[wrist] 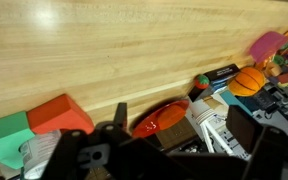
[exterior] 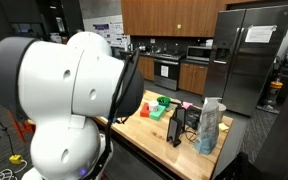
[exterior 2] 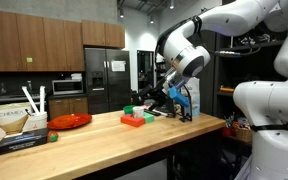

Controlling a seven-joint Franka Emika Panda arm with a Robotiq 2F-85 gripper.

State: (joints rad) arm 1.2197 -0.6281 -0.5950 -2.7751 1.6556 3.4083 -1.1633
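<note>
Wooden countertop [wrist: 134,50] carries an orange ball [wrist: 249,80], seen wrist-view only.

A: What lies on the desk [exterior 2: 114,142] near the corner at one short edge?
B: A white carton [exterior 2: 9,122], and a flat black box [exterior 2: 26,140] in front of it at the long edge. A red plate [exterior 2: 71,121] is just beside them.
A: And at the opposite short edge?
B: A blue and white bag [exterior 2: 191,100], standing upright. Behind the desk is a steel fridge [exterior 2: 117,80].
</note>
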